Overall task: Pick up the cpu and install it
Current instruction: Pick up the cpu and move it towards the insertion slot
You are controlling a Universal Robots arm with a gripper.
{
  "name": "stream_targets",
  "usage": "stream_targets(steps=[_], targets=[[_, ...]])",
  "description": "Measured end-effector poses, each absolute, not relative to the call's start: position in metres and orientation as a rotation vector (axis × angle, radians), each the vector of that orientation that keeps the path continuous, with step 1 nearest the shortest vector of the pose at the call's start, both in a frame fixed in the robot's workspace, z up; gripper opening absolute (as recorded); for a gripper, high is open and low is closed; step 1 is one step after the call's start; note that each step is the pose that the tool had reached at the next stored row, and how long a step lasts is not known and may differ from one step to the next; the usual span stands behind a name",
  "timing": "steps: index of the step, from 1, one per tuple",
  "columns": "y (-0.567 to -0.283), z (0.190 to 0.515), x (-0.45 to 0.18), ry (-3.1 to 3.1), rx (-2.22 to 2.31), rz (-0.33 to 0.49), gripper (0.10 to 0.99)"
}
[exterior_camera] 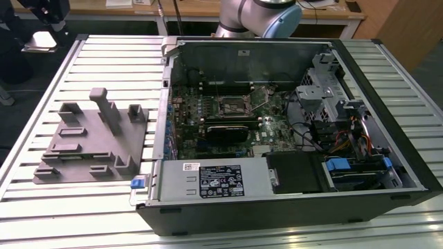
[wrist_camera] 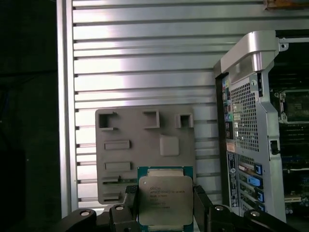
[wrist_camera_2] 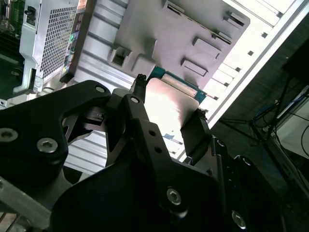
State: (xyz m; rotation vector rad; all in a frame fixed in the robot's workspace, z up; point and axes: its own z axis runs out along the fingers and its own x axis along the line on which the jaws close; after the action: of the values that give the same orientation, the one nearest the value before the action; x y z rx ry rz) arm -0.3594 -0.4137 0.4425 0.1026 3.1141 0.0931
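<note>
In the first wrist view the cpu (wrist_camera: 165, 199), a flat square chip with a silvery top and green rim, sits between the black fingers (wrist_camera: 127, 195) of my gripper (wrist_camera: 165, 205), which is shut on it. It hangs well above the grey fixture block (wrist_camera: 145, 145). In the second wrist view the cpu (wrist_camera_2: 169, 108) shows as a pale plate with a green edge, clamped in the gripper (wrist_camera_2: 166, 112). The silvery socket frame (exterior_camera: 232, 106) lies on the motherboard inside the open computer case (exterior_camera: 387, 67); it also appears past the case's rear panel, socket frame (wrist_camera: 294, 104).
The grey fixture block (exterior_camera: 90, 140) lies on the slatted metal table (exterior_camera: 104, 57) at the exterior view's left of the case. Inside the case are a power supply (exterior_camera: 215, 179), drive cages (exterior_camera: 332, 88) and cables. The arm's base (exterior_camera: 260, 18) stands behind the case.
</note>
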Motion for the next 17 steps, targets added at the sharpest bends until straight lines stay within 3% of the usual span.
stream_targets(steps=[17], targets=[[-0.414,0.443,-0.335,3.114,0.103,0.093,0.541]])
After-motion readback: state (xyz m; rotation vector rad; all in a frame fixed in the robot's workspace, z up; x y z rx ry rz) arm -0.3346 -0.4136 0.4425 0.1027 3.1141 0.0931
